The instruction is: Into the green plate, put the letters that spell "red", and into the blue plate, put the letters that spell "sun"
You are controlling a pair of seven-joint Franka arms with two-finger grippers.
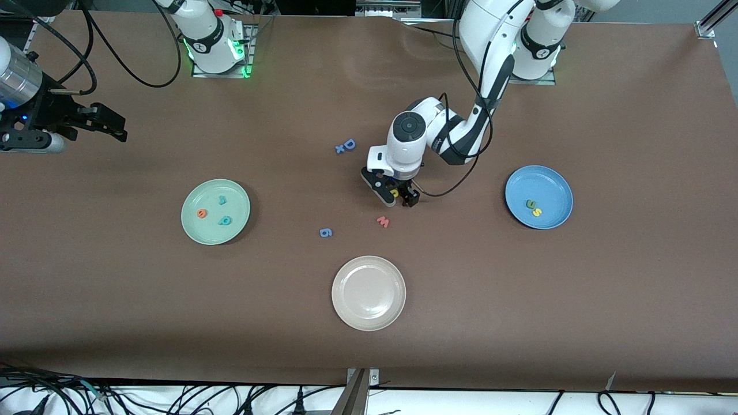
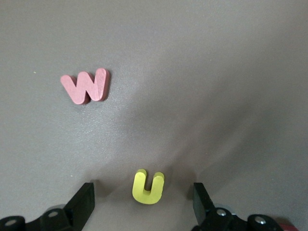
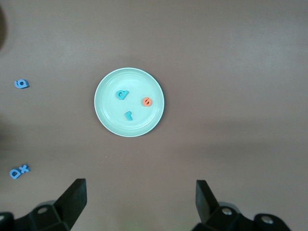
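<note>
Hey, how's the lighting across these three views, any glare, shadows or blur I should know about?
Front view: even light, a faint sheen on the table near the arm bases. Left wrist view: sharp, soft shadows beside the yellow u and the pink w. Right wrist view: the green plate crisp, a dark smudge at one corner.

Matt brown table (image 1: 519, 300) with a smooth, cloth-like surface carries a soft matt foam yellow "u" (image 2: 147, 187) and pink "w" (image 2: 85, 85), plus a smooth, faintly glossy off-white plate (image 1: 368, 293).

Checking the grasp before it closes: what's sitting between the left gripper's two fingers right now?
The yellow "u" lies on the table between the left gripper's open fingers, touching neither; nothing else is in the gap. The left wrist view shows it best.
</note>
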